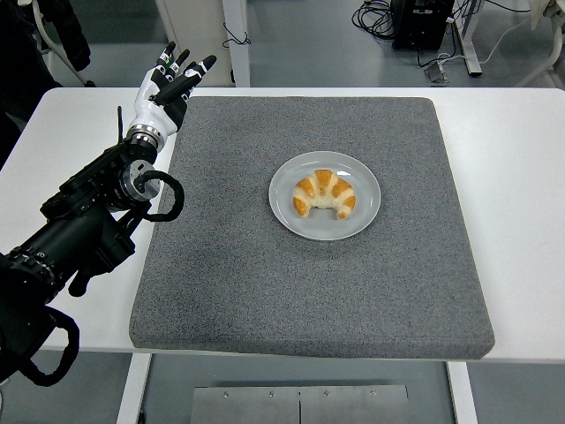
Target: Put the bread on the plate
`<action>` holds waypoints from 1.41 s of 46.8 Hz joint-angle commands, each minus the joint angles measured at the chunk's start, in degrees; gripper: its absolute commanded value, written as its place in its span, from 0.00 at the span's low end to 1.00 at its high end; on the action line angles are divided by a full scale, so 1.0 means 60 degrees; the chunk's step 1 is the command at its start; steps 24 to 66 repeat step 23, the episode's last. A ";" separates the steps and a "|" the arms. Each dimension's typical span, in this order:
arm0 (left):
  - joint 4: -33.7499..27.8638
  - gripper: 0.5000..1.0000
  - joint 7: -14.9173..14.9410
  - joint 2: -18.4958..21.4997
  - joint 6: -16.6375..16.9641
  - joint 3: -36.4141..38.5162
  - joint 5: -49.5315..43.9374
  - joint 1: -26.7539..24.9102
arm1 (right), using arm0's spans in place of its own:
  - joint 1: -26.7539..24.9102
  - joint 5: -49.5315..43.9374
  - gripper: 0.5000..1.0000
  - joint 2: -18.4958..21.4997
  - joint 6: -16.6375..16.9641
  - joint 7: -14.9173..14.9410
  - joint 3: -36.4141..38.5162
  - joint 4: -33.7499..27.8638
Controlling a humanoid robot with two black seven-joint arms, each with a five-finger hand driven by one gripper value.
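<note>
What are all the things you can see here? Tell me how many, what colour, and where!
bread: one, golden brown with pale patches, curved like a croissant, lying on the plate.
plate: one, light grey, round, on the mat a little right of its middle.
mat: one, dark grey, square, covering most of the table.
table: one, white, under the mat.
cables: several, black, on the floor beyond the table at the top.
left hand: one, white and black, fingers spread, empty, raised over the mat's far left corner.
left arm: one, black, coming in from the left edge.
right arm: not in view.
</note>
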 commanded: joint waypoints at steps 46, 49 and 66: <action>0.0003 0.94 0.0013 0.0040 -0.0102 0.0006 -0.0002 -0.0013 | 0.0030 0.0000 1.00 0.0000 -0.0014 -0.0011 -0.0007 -0.0056; 0.0003 0.94 0.0013 0.0040 -0.0102 0.0006 -0.0002 -0.0013 | 0.0030 0.0000 1.00 0.0000 -0.0014 -0.0011 -0.0007 -0.0056; 0.0003 0.94 0.0013 0.0040 -0.0102 0.0006 -0.0002 -0.0013 | 0.0030 0.0000 1.00 0.0000 -0.0014 -0.0011 -0.0007 -0.0056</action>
